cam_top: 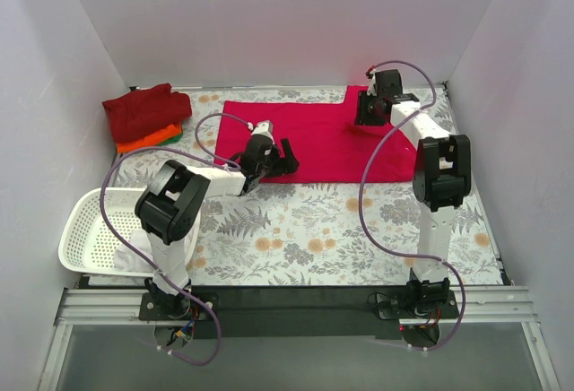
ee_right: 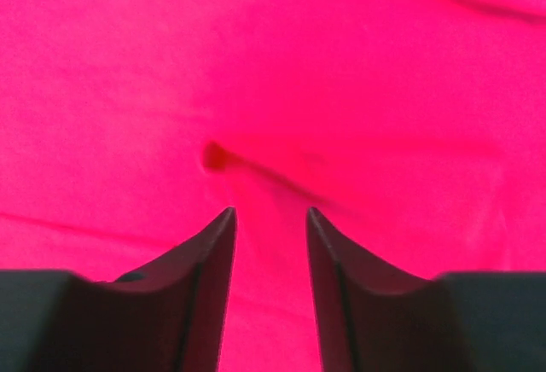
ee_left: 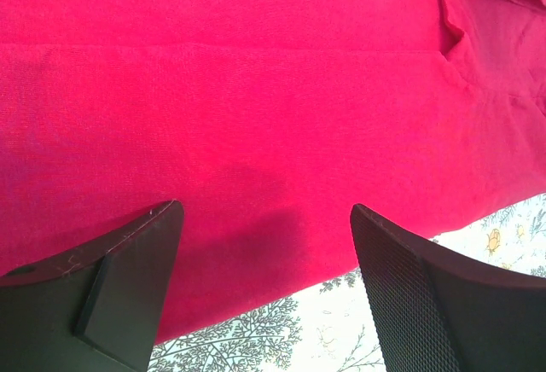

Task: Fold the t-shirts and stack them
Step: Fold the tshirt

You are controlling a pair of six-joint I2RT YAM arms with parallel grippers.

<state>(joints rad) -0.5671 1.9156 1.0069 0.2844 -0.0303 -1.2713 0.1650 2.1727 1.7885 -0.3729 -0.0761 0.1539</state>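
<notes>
A bright pinkish-red t-shirt (cam_top: pixel 314 140) lies spread flat at the back middle of the table. My left gripper (cam_top: pixel 276 160) hovers over its near edge, open wide with nothing between the jaws. In the left wrist view the left gripper (ee_left: pixel 264 210) frames the shirt (ee_left: pixel 256 90) and its hem. My right gripper (cam_top: pixel 366 117) is low over the shirt's back right part, near a sleeve. The right wrist view shows the right gripper (ee_right: pixel 270 212) with a narrow gap between the jaws, holding nothing. The cloth (ee_right: pixel 341 65) below has a small pinched crease (ee_right: pixel 213 154). Folded t-shirts (cam_top: pixel 143 111) are stacked at the back left: dark red over orange and green.
A white lattice basket (cam_top: pixel 90 230) sits at the left near edge. The fern-patterned tablecloth (cam_top: pixel 305 230) shows between the shirt and the arm bases. White walls enclose the left, back and right sides.
</notes>
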